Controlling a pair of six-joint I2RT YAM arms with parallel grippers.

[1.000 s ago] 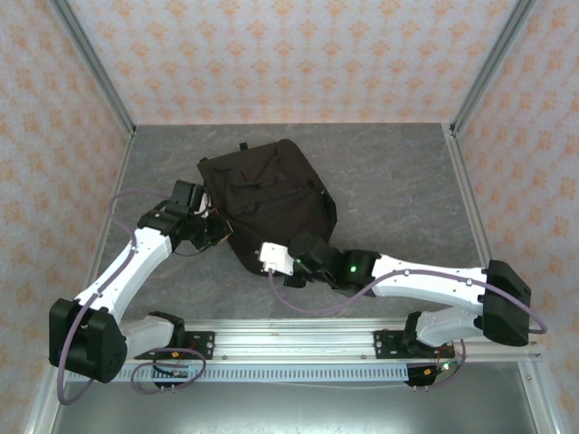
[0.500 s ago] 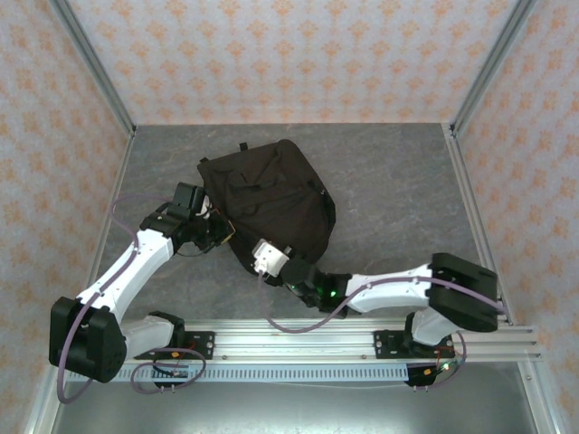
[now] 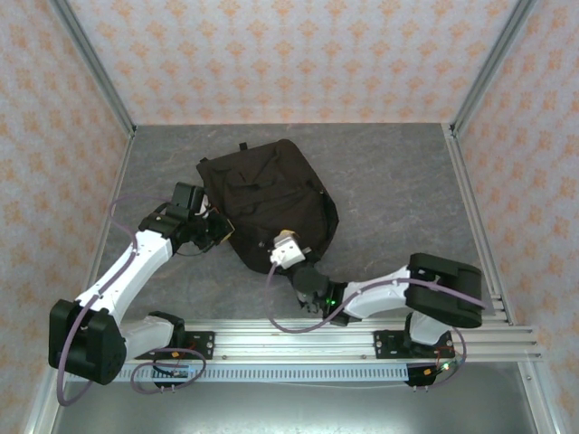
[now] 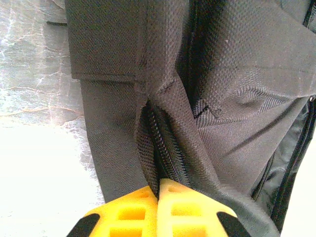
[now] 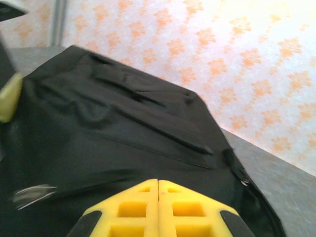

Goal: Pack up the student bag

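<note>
Looking down from overhead, found the student bag (image 3: 271, 194) lying flat on the grey table (image 3: 398, 181), a little left of the middle and short of the patterned back wall (image 3: 289, 63). Traced its long axis from far to near, slanting rightward toward the arms; saw the small top loop (image 3: 242, 146) at the far end, pointing at that wall, and the opposite end nearest the arms. Saw the left gripper (image 3: 220, 233) at the bag's near left edge, yellow fingers (image 4: 133, 207) pressed together with their tips right against a fold of black fabric carrying a zipper (image 4: 160, 143); could not tell whether any cloth was nipped between them. Found the right gripper (image 3: 291, 237) over the bag's near end, likewise clamped tight, with nothing seen between its fingers (image 5: 192, 207). From the right wrist, looked along the bag's dark upper face toward the wall, noting strips of black fabric (image 5: 163, 131) lying across it and a yellow fingertip (image 5: 9, 96) of the left gripper at the far left.
</note>
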